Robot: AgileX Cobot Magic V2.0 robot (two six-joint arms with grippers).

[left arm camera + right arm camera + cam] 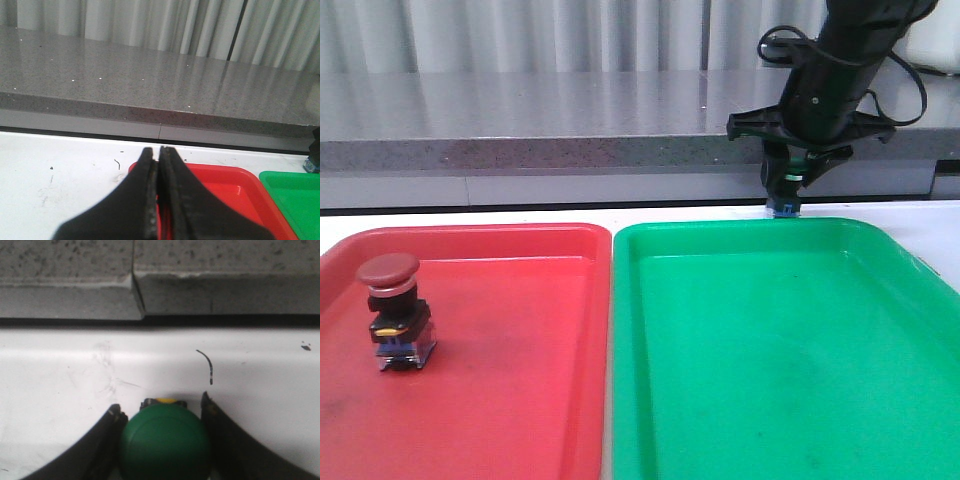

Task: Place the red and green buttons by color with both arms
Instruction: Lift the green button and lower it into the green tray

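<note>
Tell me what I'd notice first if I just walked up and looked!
Two big bright trays fill the table side by side: the red tray on the left and the green tray on the right. A red button stands alone in the red tray near its left side. Behind the green tray's far edge, the right tool pinches the green button, while the left tool is closed on nothing.
</note>
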